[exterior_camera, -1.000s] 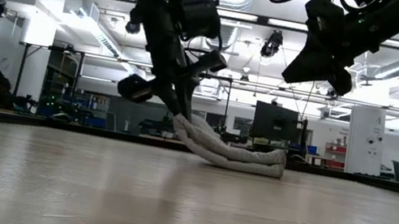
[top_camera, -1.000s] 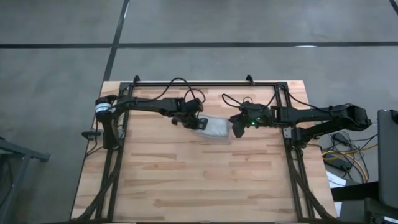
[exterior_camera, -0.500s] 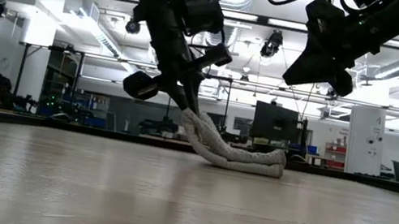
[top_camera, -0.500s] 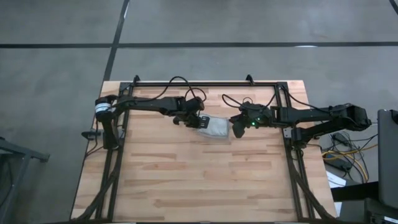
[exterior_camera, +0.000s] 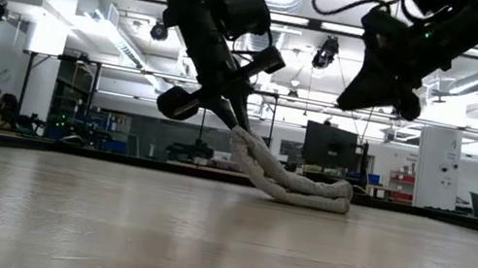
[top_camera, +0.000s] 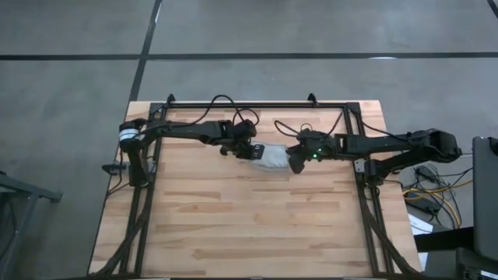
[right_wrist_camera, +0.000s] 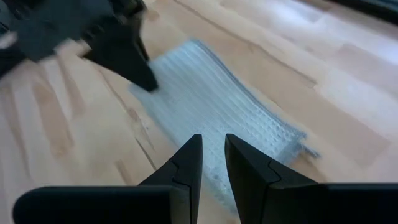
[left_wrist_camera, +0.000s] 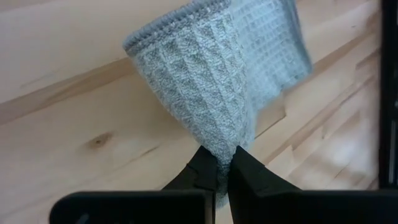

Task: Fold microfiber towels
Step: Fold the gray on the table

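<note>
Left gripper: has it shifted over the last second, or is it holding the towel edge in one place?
Yes. In the low view the left gripper, shut on the towel, has risen and moved toward the dark monitor in the background, lifting the pinched edge.

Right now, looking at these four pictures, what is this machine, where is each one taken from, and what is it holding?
It is a robot with two dark arms at a wooden table, each ending in a two-finger gripper. One picture looks straight down from above, one looks level across the tabletop, and two come from cameras on the arms' wrists. On the table lies a folded grey-blue towel. The left gripper is shut on one edge of it and lifts that edge off the wood, as the level view shows. The right gripper hangs above the towel's other end, fingers slightly apart, holding nothing. In the room behind, people sit at desks.
</note>
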{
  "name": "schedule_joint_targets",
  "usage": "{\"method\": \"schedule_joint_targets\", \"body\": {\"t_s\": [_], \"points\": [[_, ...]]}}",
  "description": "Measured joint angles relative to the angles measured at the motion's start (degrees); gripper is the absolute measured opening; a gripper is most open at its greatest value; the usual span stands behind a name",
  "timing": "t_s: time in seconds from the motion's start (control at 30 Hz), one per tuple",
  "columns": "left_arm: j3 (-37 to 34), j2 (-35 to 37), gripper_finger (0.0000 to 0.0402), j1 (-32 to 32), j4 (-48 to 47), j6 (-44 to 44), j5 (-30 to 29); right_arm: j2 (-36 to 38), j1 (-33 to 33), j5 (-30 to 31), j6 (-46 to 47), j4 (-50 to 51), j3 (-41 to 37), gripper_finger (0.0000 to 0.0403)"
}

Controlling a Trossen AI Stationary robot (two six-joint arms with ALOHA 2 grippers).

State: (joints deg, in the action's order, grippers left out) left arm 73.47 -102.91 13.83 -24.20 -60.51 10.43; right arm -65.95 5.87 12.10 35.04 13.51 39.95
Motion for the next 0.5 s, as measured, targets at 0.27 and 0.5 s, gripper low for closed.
{"method": "schedule_joint_targets", "body": {"t_s": [0.27, 0.5], "points": [[0.0, 0.0, 0.0015, -0.7, -5.4, 0.1, 0.2, -11.7, 0.0, -1.7, 0.8, -0.4, 0.0, 0.0068], [0.4, 0.1, 0.0015, -1.1, -9.7, 0.7, 0.3, -17.2, 0.0, -1.6, 1.0, -2.5, 0.0, 0.0068]]}}
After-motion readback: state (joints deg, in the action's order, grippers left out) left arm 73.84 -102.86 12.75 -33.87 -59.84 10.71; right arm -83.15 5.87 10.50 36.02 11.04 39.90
